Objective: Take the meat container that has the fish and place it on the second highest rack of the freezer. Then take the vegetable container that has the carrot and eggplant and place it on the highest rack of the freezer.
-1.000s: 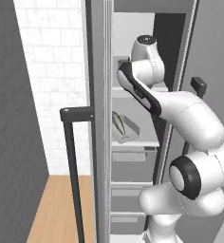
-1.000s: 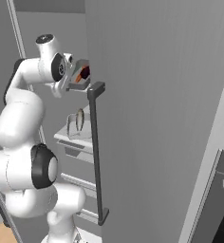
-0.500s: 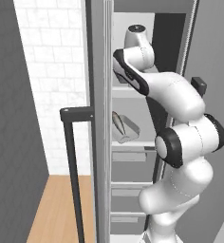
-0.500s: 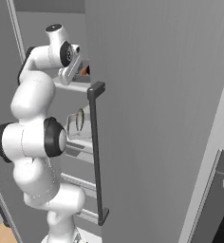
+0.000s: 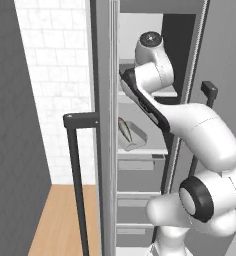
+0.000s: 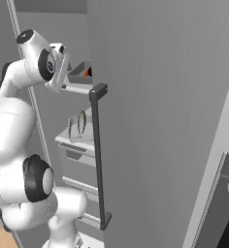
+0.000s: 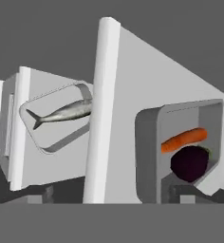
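Left base view: tall narrow grey freezer (image 5: pixel 106 150) stands open, black bar handle (image 5: pixel 76 165) on its door at left. White arm reaches up into the cabinet. Slim silvery-grey fish (image 5: pixel 125 131) lies in a clear shallow tray (image 5: pixel 132 141) on the lower pale shelf board (image 5: pixel 140 153).

Right base view: fish (image 6: pixel 81 121) in its tray (image 6: pixel 77 131) sits on the lower shelf. Above it, a grey tray (image 6: pixel 80 73) rests on the upper pale shelf board (image 6: pixel 78 89), an orange bit showing at its edge. The arm's hand is just beside this tray; whether the jaws are spread or closed, cannot tell.

Hand view: small tapered orange carrot (image 7: pixel 183 139) and stubby dark purple eggplant (image 7: pixel 190 163) lie touching in the grey tray (image 7: pixel 149 152) on the upper shelf board (image 7: pixel 102 109). Fish (image 7: pixel 61 114) in its clear tray (image 7: pixel 57 118) on the board beyond.
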